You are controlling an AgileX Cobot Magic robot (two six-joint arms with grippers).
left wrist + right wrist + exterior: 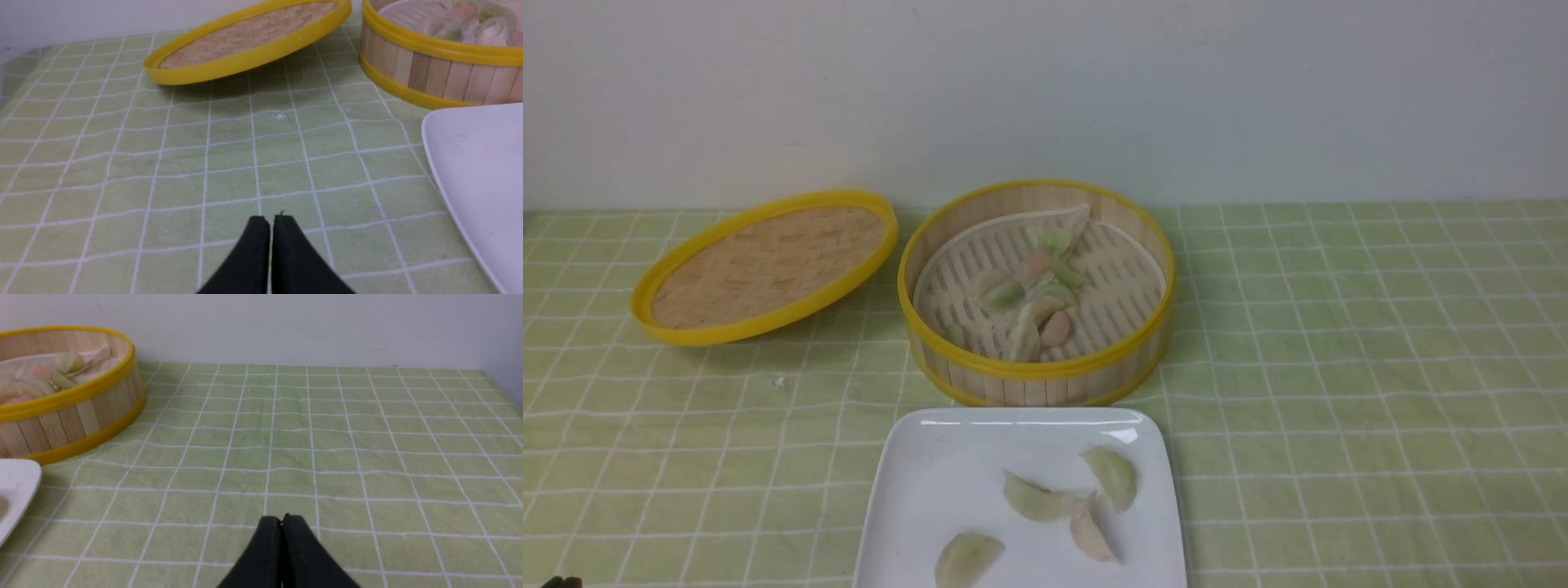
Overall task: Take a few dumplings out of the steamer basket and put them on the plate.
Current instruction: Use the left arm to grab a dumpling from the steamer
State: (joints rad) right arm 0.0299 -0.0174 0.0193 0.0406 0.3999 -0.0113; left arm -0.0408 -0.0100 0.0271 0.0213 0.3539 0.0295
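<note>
Two tools, left (271, 222) and right (284, 520), are pressed together, empty; reaching over the left-hand lid (768, 269) could knock it. In the basket (1039, 384), clumped dumplings (1045, 306) might stick and tear; on the plate (915, 490), careless dropping could jostle four already there.

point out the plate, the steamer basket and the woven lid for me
plate (923, 498): front view, on its bare white surface, left part
steamer basket (1036, 370): front view, on the near side of its yellow top rim
woven lid (768, 265): front view, on its woven middle
</note>
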